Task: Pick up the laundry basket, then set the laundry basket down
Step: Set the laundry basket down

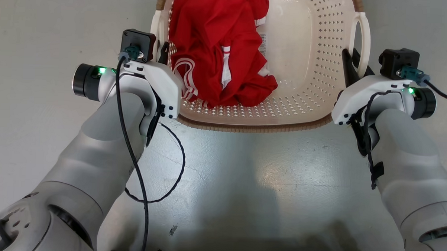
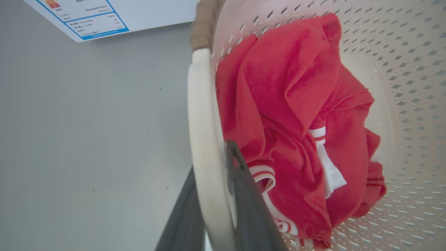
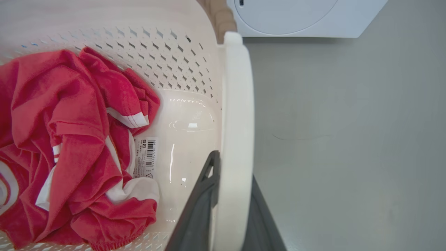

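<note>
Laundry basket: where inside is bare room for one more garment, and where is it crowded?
In the laundry basket, bare floor lies in the right half, between the red garment and the right wall. The left half is crowded by that garment.

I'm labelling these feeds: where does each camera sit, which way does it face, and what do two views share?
Head view: on the robot's head, facing forward and down at the cream-white perforated plastic laundry basket; pale forearms, left fingers and right fingers show.
Left wrist view: on the left wrist, looking along the left fingers gripping a white loop handle.
Right wrist view: on the right wrist, along the right fingers gripping the other handle; white washing machine beyond.
Shared: both wrist views show the red fabric garment.
</note>
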Tool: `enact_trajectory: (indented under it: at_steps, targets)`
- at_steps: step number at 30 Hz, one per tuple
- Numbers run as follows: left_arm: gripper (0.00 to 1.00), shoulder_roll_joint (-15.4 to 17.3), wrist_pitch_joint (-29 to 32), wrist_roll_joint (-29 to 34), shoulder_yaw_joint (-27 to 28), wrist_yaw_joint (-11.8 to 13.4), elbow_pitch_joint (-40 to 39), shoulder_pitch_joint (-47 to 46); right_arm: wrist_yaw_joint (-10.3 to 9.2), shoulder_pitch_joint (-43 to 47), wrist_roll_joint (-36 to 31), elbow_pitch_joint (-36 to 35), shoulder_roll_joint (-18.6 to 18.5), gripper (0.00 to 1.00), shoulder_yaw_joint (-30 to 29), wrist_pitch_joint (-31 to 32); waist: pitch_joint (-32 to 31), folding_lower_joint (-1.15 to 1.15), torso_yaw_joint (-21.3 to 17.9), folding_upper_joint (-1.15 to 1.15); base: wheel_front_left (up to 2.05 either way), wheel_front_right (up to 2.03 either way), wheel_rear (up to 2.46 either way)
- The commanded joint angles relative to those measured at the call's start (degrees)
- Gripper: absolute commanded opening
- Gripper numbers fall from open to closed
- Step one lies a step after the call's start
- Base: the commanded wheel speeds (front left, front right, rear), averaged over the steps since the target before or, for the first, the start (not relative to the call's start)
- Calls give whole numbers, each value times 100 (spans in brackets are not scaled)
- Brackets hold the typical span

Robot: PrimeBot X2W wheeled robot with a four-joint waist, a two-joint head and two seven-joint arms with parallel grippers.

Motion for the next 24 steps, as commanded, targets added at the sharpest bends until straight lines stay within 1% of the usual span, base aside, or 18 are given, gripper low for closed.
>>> enact_trajectory:
  at_steps: [1,11,24]
  targets:
    - [0,30,-31,129,52,-118,-32,-78,41,231,-118,-102,157,0,69,-81,17,0,7,0,0,0,0]
    - [0,-54,-31,258,157,-201,121,-139,41,243,-89,-53,157,0,87,-81,85,0,9,0,0,0,0]
    - [0,-81,-31,363,327,-253,223,-160,41,190,-56,-63,157,0,102,-81,80,0,-25,0,0,0,0]
